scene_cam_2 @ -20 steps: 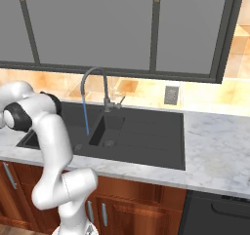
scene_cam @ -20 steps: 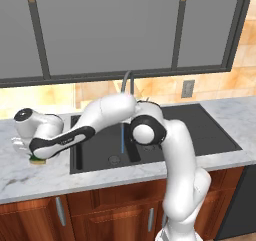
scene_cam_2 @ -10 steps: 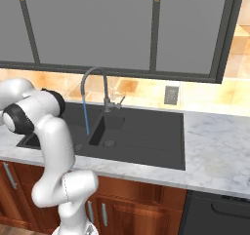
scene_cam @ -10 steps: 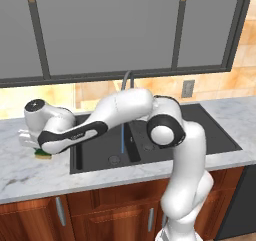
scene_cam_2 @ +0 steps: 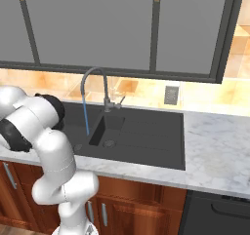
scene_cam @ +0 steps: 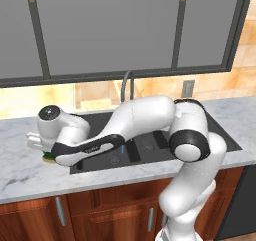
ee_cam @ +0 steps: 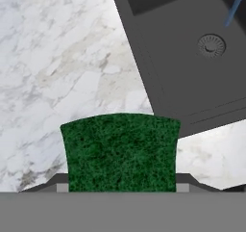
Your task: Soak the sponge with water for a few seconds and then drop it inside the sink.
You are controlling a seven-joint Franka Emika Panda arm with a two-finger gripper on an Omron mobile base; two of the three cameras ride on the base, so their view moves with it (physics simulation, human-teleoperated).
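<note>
We've got the gripper [ee_cam: 121,187] pinching the sponge [ee_cam: 120,152] over the counter [ee_cam: 57,72], just beside the sink [ee_cam: 187,72], and the water [scene_cam_2: 85,118] runs.

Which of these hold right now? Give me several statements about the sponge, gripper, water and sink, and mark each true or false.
1. The gripper is shut on the sponge. True.
2. The sponge is under the water. False: it is over the marble counter, beside the sink.
3. Water runs from the faucet. True.
4. The sponge's yellow side faces the hand camera. False: the green scrub side does.
5. A plate lies in the sink. False: the basin holds no dishes.
</note>
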